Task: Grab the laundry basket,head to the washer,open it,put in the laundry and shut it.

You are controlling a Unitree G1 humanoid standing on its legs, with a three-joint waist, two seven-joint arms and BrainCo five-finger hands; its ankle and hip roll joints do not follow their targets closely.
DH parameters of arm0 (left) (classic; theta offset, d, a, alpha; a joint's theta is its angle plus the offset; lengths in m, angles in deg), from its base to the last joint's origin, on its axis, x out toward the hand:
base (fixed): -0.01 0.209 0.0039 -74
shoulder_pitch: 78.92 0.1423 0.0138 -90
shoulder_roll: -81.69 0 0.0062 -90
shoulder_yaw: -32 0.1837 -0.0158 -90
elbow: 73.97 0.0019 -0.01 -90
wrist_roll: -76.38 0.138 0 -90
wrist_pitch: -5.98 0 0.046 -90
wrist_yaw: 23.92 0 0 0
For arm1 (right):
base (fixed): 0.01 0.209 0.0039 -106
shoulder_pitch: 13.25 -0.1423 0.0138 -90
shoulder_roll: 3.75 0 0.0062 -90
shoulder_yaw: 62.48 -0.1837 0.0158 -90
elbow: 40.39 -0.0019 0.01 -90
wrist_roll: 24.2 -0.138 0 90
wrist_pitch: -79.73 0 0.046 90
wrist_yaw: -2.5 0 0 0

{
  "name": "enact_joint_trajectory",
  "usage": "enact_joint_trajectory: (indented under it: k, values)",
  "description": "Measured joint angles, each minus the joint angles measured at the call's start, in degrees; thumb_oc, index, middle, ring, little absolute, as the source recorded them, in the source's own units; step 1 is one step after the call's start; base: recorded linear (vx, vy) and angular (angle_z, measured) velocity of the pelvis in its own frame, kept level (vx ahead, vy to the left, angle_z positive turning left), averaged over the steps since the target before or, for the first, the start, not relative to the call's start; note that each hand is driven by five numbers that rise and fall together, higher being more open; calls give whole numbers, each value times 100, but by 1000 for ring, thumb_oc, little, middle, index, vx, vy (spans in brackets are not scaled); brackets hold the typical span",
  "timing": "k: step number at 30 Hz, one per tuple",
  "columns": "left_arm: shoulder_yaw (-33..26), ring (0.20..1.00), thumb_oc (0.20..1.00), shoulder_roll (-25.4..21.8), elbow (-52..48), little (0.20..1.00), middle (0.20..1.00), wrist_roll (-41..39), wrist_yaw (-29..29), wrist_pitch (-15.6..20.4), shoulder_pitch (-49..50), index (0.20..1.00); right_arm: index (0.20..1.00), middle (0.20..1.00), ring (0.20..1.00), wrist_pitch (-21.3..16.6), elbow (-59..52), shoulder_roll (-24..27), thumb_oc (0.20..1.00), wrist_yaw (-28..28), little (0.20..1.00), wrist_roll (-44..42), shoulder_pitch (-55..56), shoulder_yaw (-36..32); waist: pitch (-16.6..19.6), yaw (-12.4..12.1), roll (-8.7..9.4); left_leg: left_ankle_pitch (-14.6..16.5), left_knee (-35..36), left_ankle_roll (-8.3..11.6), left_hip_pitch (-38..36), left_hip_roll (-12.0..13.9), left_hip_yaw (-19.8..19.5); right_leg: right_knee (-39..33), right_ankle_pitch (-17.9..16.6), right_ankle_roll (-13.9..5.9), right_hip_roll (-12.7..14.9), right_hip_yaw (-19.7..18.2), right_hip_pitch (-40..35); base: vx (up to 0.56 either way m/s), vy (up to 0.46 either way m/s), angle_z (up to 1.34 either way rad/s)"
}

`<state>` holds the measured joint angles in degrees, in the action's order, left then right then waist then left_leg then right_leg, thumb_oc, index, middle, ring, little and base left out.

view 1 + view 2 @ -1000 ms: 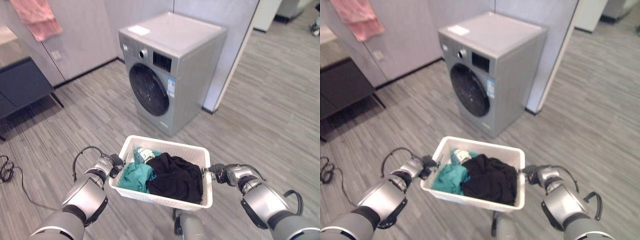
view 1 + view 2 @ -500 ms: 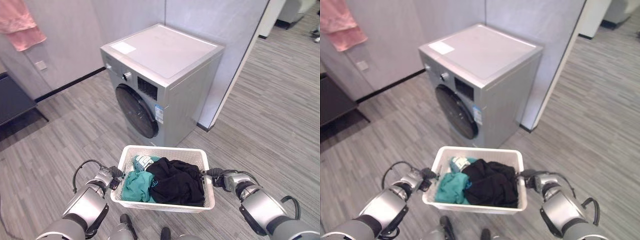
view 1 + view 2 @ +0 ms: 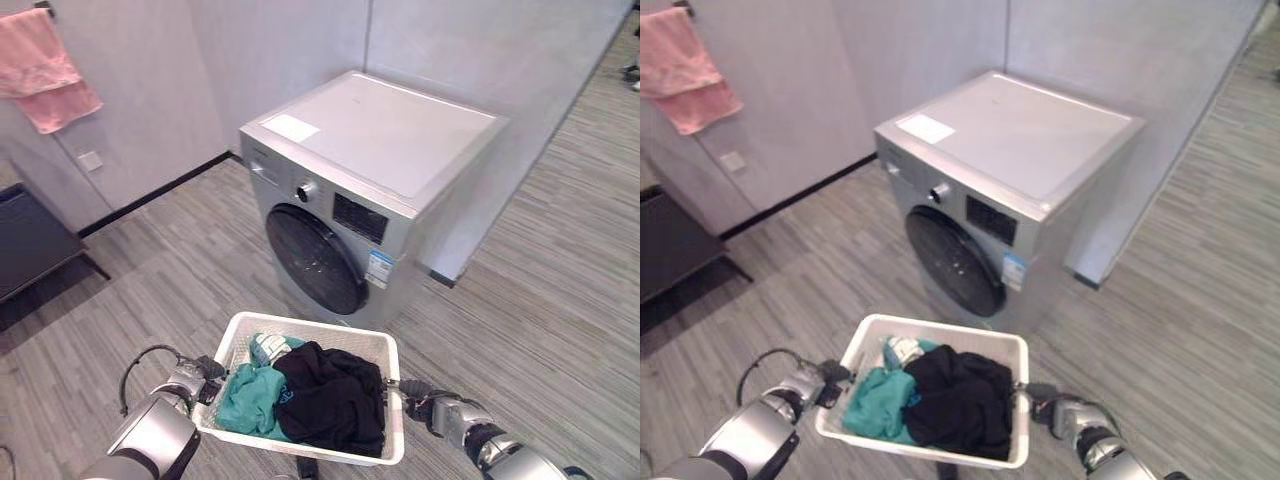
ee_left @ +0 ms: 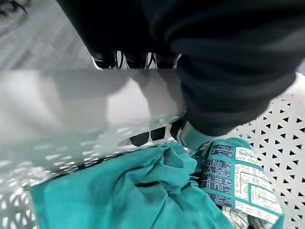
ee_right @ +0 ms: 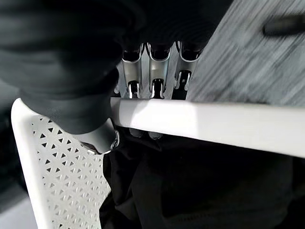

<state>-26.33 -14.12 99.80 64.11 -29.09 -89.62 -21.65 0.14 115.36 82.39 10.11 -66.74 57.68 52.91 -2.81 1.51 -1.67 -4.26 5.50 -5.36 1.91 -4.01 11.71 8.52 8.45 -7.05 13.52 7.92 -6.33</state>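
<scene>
the white perforated plastic laundry basket [image 3: 385, 350] is gripped at both side rims — fingers [image 5: 155, 71] of the right hand [image 3: 425, 408] and left hand [image 3: 205, 368] curled under them.

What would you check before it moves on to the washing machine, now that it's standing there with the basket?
1. Left hand curled round the laundry basket rim: ok, wrist view shows fingers hooked over the rim.
2. Right hand curled round the opposite rim: ok.
3. Laundry inside the basket, teal garment and black garment: ok, nothing hanging over the rim.
4. Washer ahead, facing the robot: ok.
5. Washer door open: not ok, shut.
6. A hand free to open it: not ok, both hold the basket.
</scene>
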Motion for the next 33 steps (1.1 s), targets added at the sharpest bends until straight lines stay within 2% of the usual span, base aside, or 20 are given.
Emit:
enact_joint_trajectory:
  k: [2, 6, 7, 8, 10, 11, 12, 13, 14, 15, 16, 19, 20, 21, 23, 26, 29, 30, 31, 33]
  values:
    - [78, 200, 200, -65, -49, 200, 200, 26, 1, -1, -1, 200, 200, 200, 200, 0, 28, -78, 200, 0, 200, 3, -9, -1, 119, -77, 13, 59, 7, -66, -56, -21, -21, 499, -123, -194, 60, -55, 280, 56, 154, 6]
    - [141, 200, 200, -37, -110, 200, 200, 126, 2, -1, -4, 200, 200, 200, 200, -2, 180, -70, 200, 2, 200, 3, -68, 2, 169, -100, -54, 101, -19, -147, -227, -11, -34, 1486, -153, -204, 61, -125, 597, 57, 85, 8]
    - [155, 200, 200, 36, -172, 200, 200, 147, -1, -4, 7, 200, 200, 200, 200, -3, 246, 25, 200, 20, 200, -1, -106, 2, 187, -52, -31, 138, -20, -169, -309, 31, -208, 2235, 71, -185, -10, -214, 1012, 96, 50, 19]
    - [216, 200, 200, 1, -191, 200, 200, 153, 1, -6, -44, 200, 200, 200, 200, -11, 266, 0, 200, 24, 200, -5, -120, 4, 181, -10, -31, 158, -21, -197, -294, 124, -313, 2387, 284, -133, -326, -509, 1167, 96, 43, 37]
    - [250, 200, 200, -4, -175, 200, 200, 150, -15, -2, -96, 200, 200, 200, 200, -3, 236, 12, 200, 32, 200, -7, -189, 22, 151, 10, -1, 203, -23, -256, -287, 259, -361, 2235, 412, 111, -895, -538, 1573, 137, 6, 17]
    - [342, 200, 200, -27, -100, 200, 200, 152, -30, -7, -111, 200, 200, 200, 200, -10, 247, 9, 200, 34, 200, -3, -276, 101, 106, 34, -5, 210, -21, -223, -324, 333, -336, 1810, 476, 288, -1075, -334, 1709, 101, -57, -12]
    - [329, 200, 200, -31, -54, 200, 200, 149, -42, -14, -96, 200, 200, 200, 200, -4, 244, 24, 200, 24, 200, 10, -332, 220, 110, 43, 16, 244, -23, -88, -368, 330, -234, 1414, 391, 471, -914, 380, 1827, 79, -87, -17]
    - [267, 200, 200, -33, -63, 200, 200, 149, -43, -21, -53, 200, 200, 200, 200, -4, 250, 28, 200, 33, 200, 12, -358, 264, 101, 21, 28, 289, -30, -32, -408, 304, -168, 805, 97, 477, -781, 772, 1909, 208, -120, -11]
    - [217, 200, 200, -35, -63, 200, 200, 149, -41, -23, -48, 200, 200, 200, 200, 2, 253, 28, 200, 34, 200, 19, -363, 293, 97, 26, 25, 365, -23, 31, -501, 300, -233, 398, -177, 390, -751, 811, 1965, 206, -122, -10]
    - [212, 200, 200, -56, -61, 200, 200, 150, -41, -24, -49, 200, 200, 200, 200, 13, 253, 35, 200, 41, 200, 25, -399, 369, 97, 7, 25, 389, -27, 65, -523, 320, -229, 44, -432, 351, -748, 801, 1985, 253, -169, 6]
    - [81, 200, 200, -134, -51, 200, 200, 151, -44, -31, -52, 200, 200, 200, 200, 71, 199, 51, 200, 87, 200, 68, -599, 634, 87, -10, 29, 436, -28, 141, -488, 373, -291, -617, -988, 128, -789, 387, 2089, 260, -188, 10]
    - [-49, 200, 200, -237, -52, 200, 200, 162, -67, -28, 38, 200, 200, 200, 200, 122, -224, 188, 200, 160, 200, 335, -719, 903, 17, 8, 107, 540, -33, 439, -616, 377, -435, -1117, -1646, 109, -632, 392, 1901, 190, -168, 28]
    - [-143, 200, 200, -269, -48, 200, 200, 164, -91, -29, 115, 200, 200, 200, 200, 124, -282, 193, 200, 205, 200, 415, -706, 985, -6, 38, 123, 588, -75, 548, -721, 445, -524, -1213, -2027, 252, -684, 377, 1697, 208, -216, 57]
    - [-177, 200, 200, -256, -44, 200, 200, 170, -145, -25, 197, 200, 200, 200, 200, 135, -300, 226, 200, 265, 200, 530, -717, 1032, -35, -28, 41, 645, -173, 639, -875, 684, -516, -1345, -2049, 565, -913, 519, 1365, 272, -295, 51]
    - [-313, 200, 200, -368, -51, 200, 200, 185, -234, -26, 213, 200, 200, 200, 200, 219, -763, 388, 200, 324, 200, 627, -720, 1290, -53, -99, 38, 719, -612, 793, -747, 934, -499, -1344, -1848, 783, -1129, 700, 1195, 191, -243, 44]
    - [-409, 200, 200, -656, -64, 200, 200, 226, -294, -34, 337, 200, 200, 200, 200, 377, -1321, 431, 200, 507, 200, 751, -661, 1653, -90, -119, 250, 542, -1874, 1108, -151, 1072, -503, -1345, -1602, 956, -1164, 941, 1028, 91, -209, 42]
    - [-553, 200, 200, -793, -68, 200, 200, 236, -296, -45, 383, 200, 200, 200, 200, 389, -1572, 422, 200, 520, 200, 746, -646, 1763, -242, -215, 340, 174, -3575, 1672, 781, 1189, -654, -1345, -1480, 1112, -1150, 1103, 923, 60, -91, 27]
    - [-679, 200, 200, -861, -133, 200, 200, 216, -247, -29, 388, 200, 200, 200, 200, 380, -1628, 414, 200, 540, 200, 734, -654, 1760, -309, -244, 327, 185, -3869, 1661, 1019, 1207, -648, -1343, -1448, 1144, -1154, 1184, 859, 142, -2, 30]
    - [-784, 200, 200, -1045, -254, 200, 200, 215, -291, -31, 430, 200, 200, 200, 200, 382, -1975, 476, 200, 572, 200, 741, -675, 2114, -354, -248, 321, 154, -3703, 1646, 1188, 1210, -425, -1393, -1307, 1191, -1167, 1303, 785, 144, 112, 35]
    - [-790, 200, 200, -1250, -367, 200, 200, 215, -312, -34, 451, 200, 200, 200, 200, 402, -2251, 491, 200, 626, 200, 735, -654, 2184, -393, -203, 352, 81, -2405, 1491, 1052, 1369, 178, -1394, -1179, 1119, -1198, 1469, 748, 177, 172, 43]
